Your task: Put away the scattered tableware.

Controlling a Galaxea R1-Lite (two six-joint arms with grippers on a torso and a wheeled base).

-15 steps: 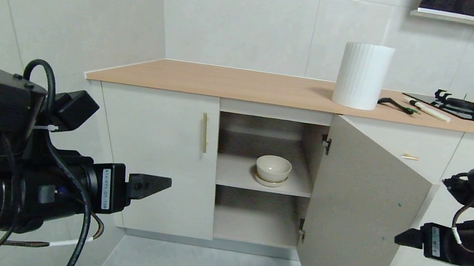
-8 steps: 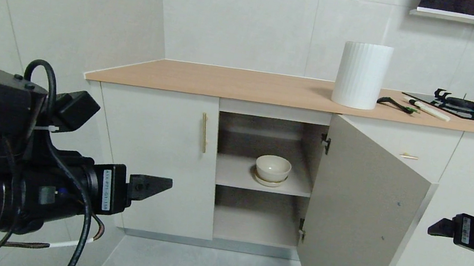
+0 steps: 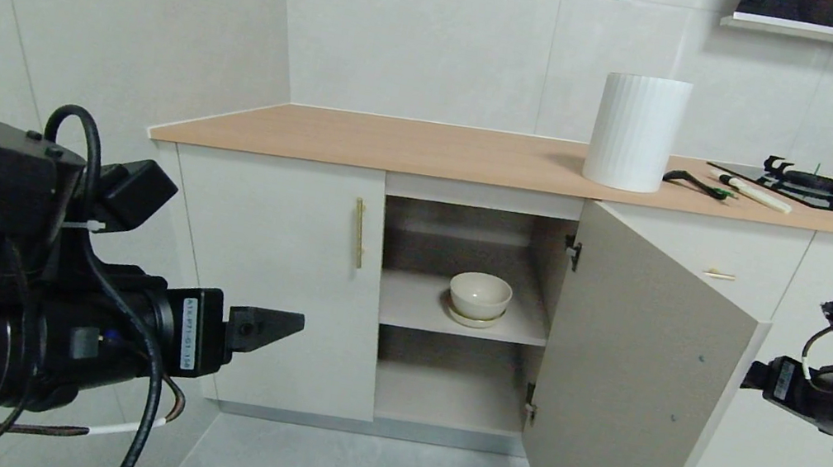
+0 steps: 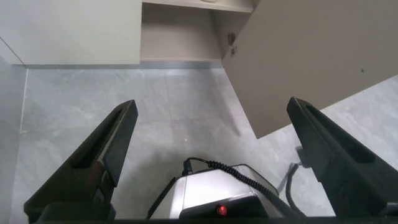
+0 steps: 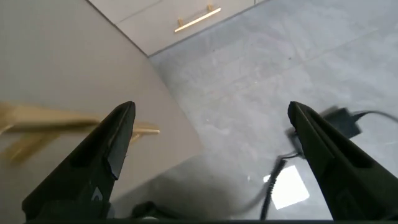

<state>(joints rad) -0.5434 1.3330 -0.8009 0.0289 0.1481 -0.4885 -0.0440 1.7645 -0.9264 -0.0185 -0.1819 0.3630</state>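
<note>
The right arm has swung outward, so the right gripper now sits just past the free edge of the open cabinet door; the left arm has barely shifted. Both the right and the left gripper have fingers spread wide and hold nothing. A pale bowl rests on a saucer on the cabinet's upper shelf. Toward the counter's right end, a dark utensil and a pale utensil lie just beside a white ribbed canister. Both utensils look light, stiff and thin, likely to skid, so they are best pinched mid-handle. The bowl looks glazed and breakable.
</note>
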